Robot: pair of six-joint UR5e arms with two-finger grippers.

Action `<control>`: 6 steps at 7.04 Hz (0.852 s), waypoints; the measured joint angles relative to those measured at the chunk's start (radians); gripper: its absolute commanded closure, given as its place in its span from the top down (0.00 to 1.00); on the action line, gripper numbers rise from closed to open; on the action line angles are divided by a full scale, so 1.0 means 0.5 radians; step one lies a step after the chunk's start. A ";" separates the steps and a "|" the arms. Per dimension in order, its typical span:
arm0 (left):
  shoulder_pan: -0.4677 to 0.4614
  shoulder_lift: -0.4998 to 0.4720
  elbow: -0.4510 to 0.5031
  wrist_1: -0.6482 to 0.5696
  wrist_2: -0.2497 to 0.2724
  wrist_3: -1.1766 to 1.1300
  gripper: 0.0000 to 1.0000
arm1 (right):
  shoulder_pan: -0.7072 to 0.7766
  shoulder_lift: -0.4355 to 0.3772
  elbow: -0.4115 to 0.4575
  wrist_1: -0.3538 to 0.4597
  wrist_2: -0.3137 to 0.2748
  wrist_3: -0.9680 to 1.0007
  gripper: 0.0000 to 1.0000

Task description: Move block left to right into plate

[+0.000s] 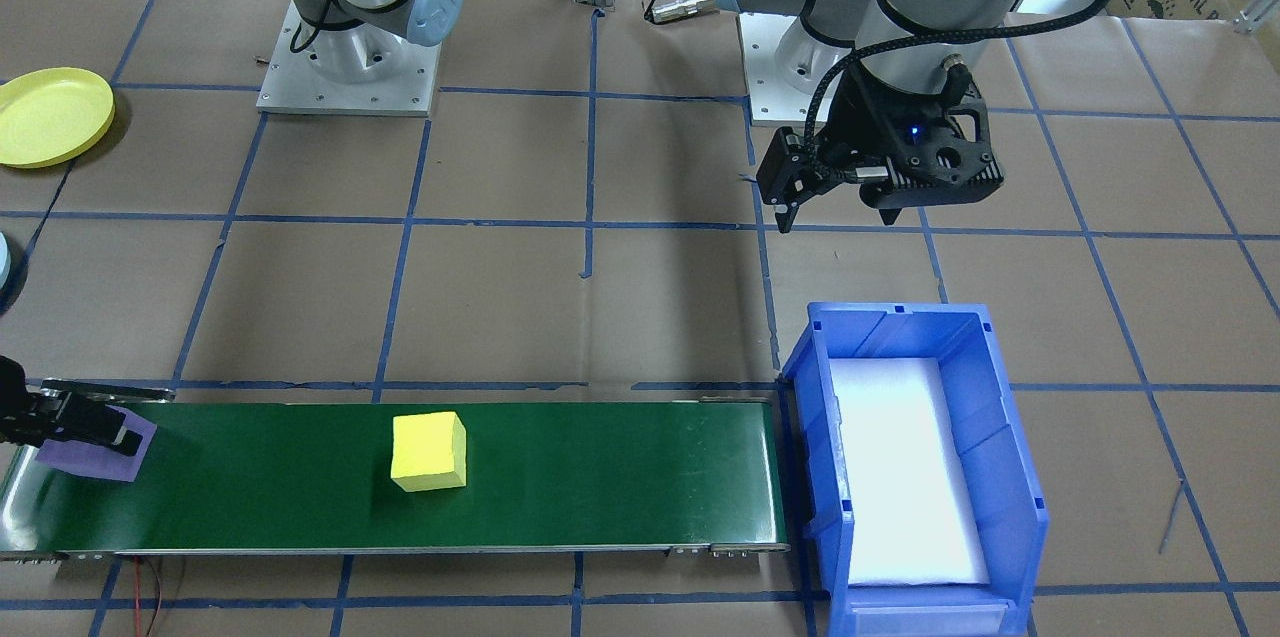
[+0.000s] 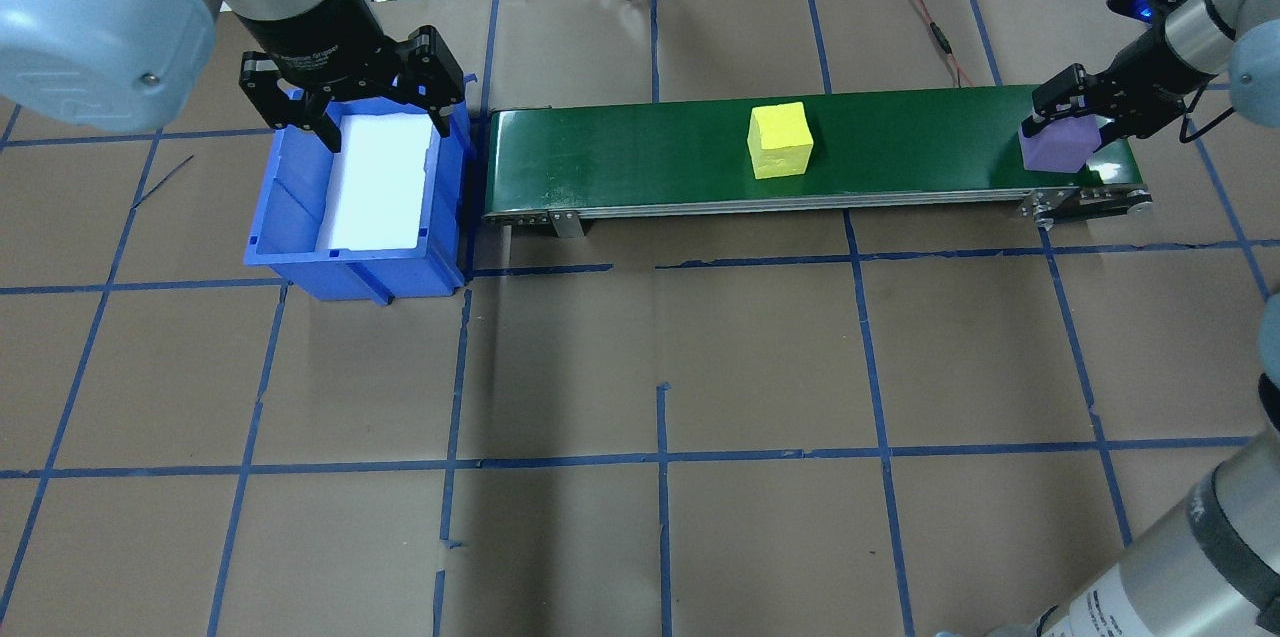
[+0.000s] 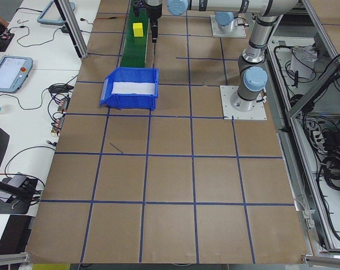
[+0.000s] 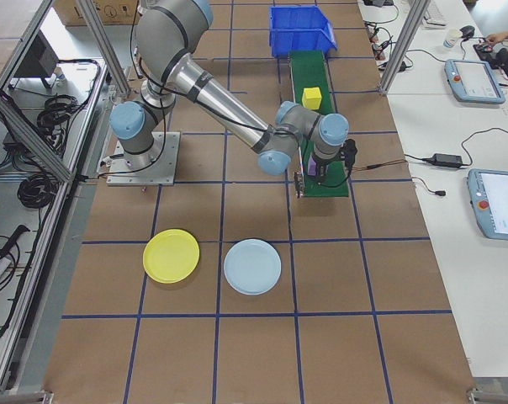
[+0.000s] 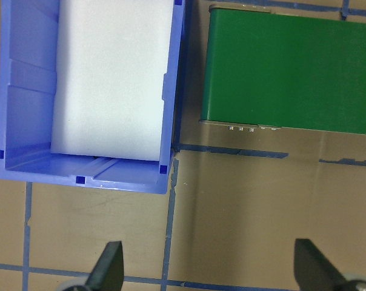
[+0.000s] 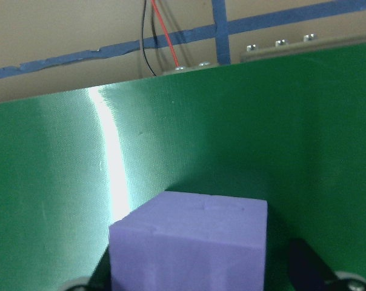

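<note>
One blue storage bin [image 2: 355, 207] stands at the robot's left end of the green conveyor belt [image 2: 640, 157], almost touching it, and holds a white foam liner [image 2: 375, 182] and no block. Two plates lie on the table off the robot's right end of the belt, well apart from it: the yellow plate [image 4: 171, 256] and, just beside it, a light blue plate [image 4: 252, 266]; both carry nothing. Two foam blocks are on the belt: a yellow block [image 2: 780, 140] near mid-length and a purple block [image 2: 1055, 145] at the right end. The right gripper [image 2: 1068, 117] is down at that end with a finger on either side of the purple block; the right wrist view shows the block between the fingers, jaws open around it. The left gripper [image 2: 375, 122] hangs high above the table beside the bin with jaws spread wide and holding nothing. The table [image 2: 660, 367] is covered in brown paper marked into squares with blue tape. Aluminium framing, cables and teach pendants flank it in the side views.
</note>
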 measured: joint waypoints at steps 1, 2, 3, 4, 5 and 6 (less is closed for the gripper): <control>0.005 0.001 -0.012 -0.009 0.002 -0.001 1.00 | 0.000 -0.002 -0.002 -0.006 -0.061 0.001 0.38; 0.011 0.001 -0.018 -0.075 0.006 -0.007 1.00 | -0.001 -0.020 -0.004 -0.008 -0.167 -0.004 0.34; 0.028 0.001 -0.021 -0.186 0.003 -0.021 1.00 | -0.007 -0.060 0.000 -0.012 -0.317 -0.024 0.33; 0.070 0.001 -0.022 -0.262 -0.010 -0.027 1.00 | -0.047 -0.123 0.014 -0.014 -0.434 -0.089 0.33; 0.109 -0.001 -0.022 -0.286 -0.022 -0.025 1.00 | -0.149 -0.174 0.025 -0.006 -0.489 -0.220 0.33; 0.125 -0.001 -0.019 -0.284 -0.025 -0.035 1.00 | -0.309 -0.199 0.033 0.004 -0.507 -0.423 0.33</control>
